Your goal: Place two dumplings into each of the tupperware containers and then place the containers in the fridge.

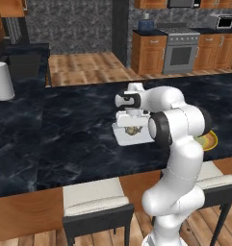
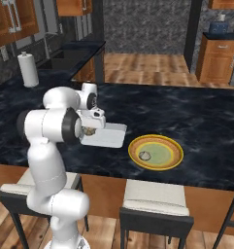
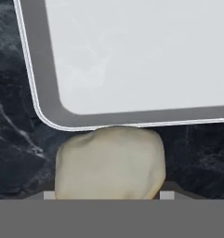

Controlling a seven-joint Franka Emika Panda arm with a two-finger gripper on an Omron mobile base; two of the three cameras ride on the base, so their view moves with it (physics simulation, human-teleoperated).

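Hovering over the black counter (image 2: 196, 121), my gripper (image 3: 108, 195) is clamped on a dumpling (image 3: 109, 162) just at the empty white tray's (image 3: 132, 56) rim; another dumpling (image 2: 144, 155) sits on the plate (image 2: 173, 146).

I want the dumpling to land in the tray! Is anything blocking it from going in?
Nothing visible blocks it. The dumpling sits between the gripper tips, right at the rim of the white tray, whose floor looks bare in the hand view.

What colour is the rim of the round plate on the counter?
Yellow, around a green middle; the plate shows best in the right base view.
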